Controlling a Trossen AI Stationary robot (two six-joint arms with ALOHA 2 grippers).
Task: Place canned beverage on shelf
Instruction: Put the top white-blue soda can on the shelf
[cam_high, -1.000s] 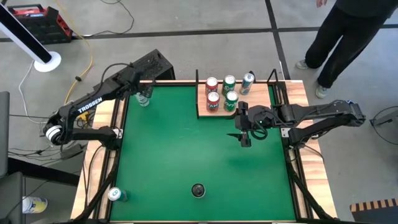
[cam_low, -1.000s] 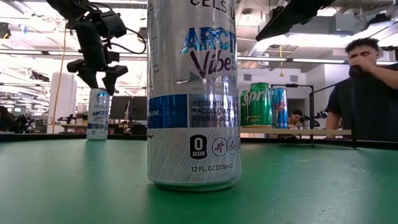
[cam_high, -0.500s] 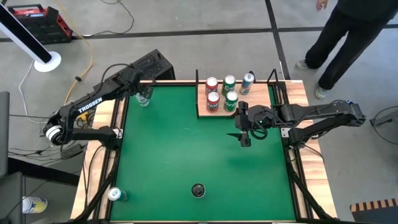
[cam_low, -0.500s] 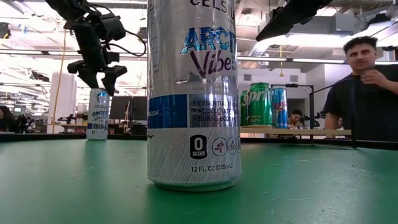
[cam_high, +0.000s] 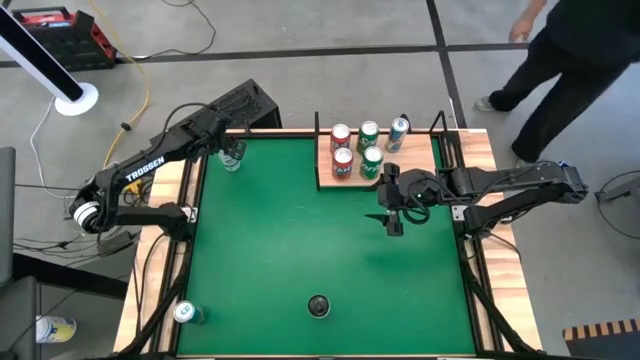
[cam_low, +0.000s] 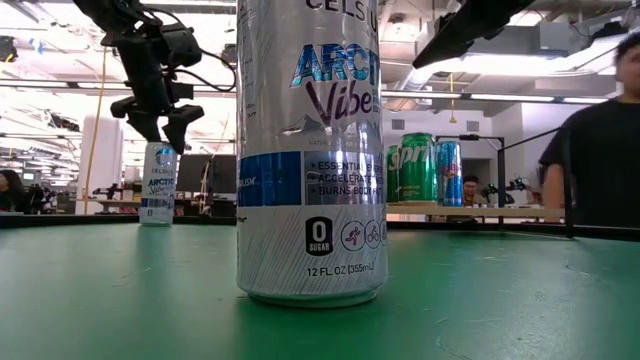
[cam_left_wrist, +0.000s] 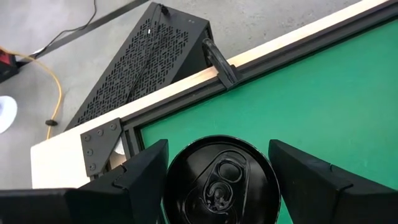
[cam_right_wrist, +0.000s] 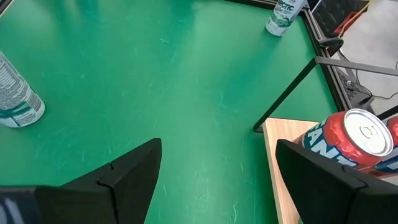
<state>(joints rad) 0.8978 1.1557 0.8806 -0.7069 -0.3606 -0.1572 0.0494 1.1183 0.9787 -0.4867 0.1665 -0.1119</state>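
Over at the far left corner of the green worktop (cam_high: 300, 250), the left tool (cam_high: 229, 150) hangs right above a silver can (cam_high: 231, 160), fingers spread to either side of its black top and touching it. From the wrist camera that can (cam_left_wrist: 222, 180) sits squarely between the two dark fingers (cam_left_wrist: 140, 171). Down at the near left corner stands another silver can (cam_high: 185, 313), well apart. Moving right, the shelf (cam_high: 378, 160) sits at the far edge with five cans on it: two red ones (cam_high: 342, 150), two green ones (cam_high: 370, 147) and a blue one (cam_high: 398, 132). Just in front of the shelf, the right tool (cam_high: 390, 210) hovers over bare green, its fingers wide apart and holding nothing. Beyond the worktop's far right corner, a person (cam_high: 560, 60) in dark clothes stands on the floor.
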